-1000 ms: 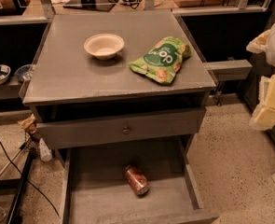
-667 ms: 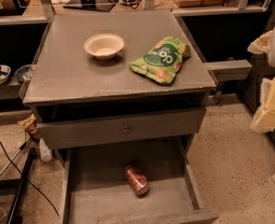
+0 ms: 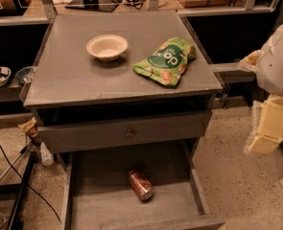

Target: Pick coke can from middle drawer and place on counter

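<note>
Gripper (image 3: 268,128): hangs at the far right edge of the view, off the cabinet's right side, about level with the closed drawer front (image 3: 129,133). Open or closed: open. It holds nothing that shows.

Change in the last second: the pale arm shell (image 3: 280,56) and the gripper below it have sunk a little lower along the right edge. Nothing else has moved; cabinet, can and the things on top sit where they were.

Coke can (image 3: 141,185): lies on its side on the bare floor of the middle drawer (image 3: 98,200), roughly centred, long axis angled, one end toward the back left. Well apart from both side walls. Drawer is pulled fully out, nothing over it.

Desk (image 3: 74,75): the grey cabinet top. White bowl (image 3: 107,47) back centre, green snack bag (image 3: 166,61) to its right, near it but apart. The front and left are bare.

Reading: the pick has not yet started. The small drop looks like the start of the approach, with the arm coming down toward drawer height. The gripper is well apart from the can and must travel left and down into the drawer. A can lying down may roll under a poor squeeze, so closing across its round body seems safest. The front left of the desk looks the easiest spot to place it.
</note>
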{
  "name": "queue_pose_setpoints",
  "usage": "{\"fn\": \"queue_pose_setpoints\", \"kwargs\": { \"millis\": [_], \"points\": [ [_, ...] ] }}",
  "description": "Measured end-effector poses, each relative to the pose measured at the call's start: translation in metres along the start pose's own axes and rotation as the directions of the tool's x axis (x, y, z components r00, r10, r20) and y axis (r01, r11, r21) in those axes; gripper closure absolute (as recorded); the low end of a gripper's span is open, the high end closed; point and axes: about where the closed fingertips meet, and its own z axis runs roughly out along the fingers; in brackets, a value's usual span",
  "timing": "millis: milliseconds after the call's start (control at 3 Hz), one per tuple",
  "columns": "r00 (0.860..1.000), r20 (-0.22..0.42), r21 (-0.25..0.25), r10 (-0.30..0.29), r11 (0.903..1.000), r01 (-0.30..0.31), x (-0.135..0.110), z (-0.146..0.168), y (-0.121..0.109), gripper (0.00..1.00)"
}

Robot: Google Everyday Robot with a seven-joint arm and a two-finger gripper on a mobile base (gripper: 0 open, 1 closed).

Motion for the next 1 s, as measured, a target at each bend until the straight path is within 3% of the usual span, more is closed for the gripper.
{"fn": "queue_pose_setpoints", "kwargs": {
  "millis": [333,1000],
  "points": [
    [1.000,-0.011,0.003,-0.008,1.0000,0.008,-0.001,0.007,0.003,0.00],
    [0.999,-0.044,-0.059,-0.006,0.9983,0.004,-0.010,0.059,0.025,0.00]
  ]
}}
